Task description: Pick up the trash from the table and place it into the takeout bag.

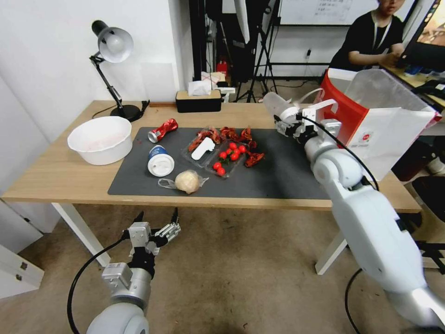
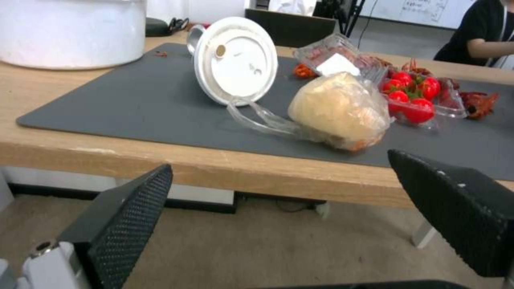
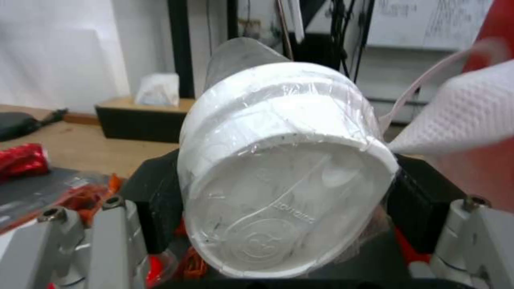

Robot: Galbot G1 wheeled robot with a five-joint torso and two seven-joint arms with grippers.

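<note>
Gripping the clear white-lidded cup point(image 1: 277, 105) above the table's point(image 1: 60, 176) far right, the right gripper point(image 1: 288, 124) sits beside the takeout bag point(image 1: 384, 125). Fingers spread wide, the left gripper point(image 2: 278, 208) hangs off the near edge, facing the wrapped bun point(image 2: 338, 110) and blue-white lidded cup point(image 2: 235, 60). Both right pads point(image 3: 155, 192) clamp the cup's lid.

Light-wood table point(image 1: 60, 178), matt grey mat point(image 1: 278, 178), glossy plastic-wrapped bun point(image 1: 187, 181)
</note>
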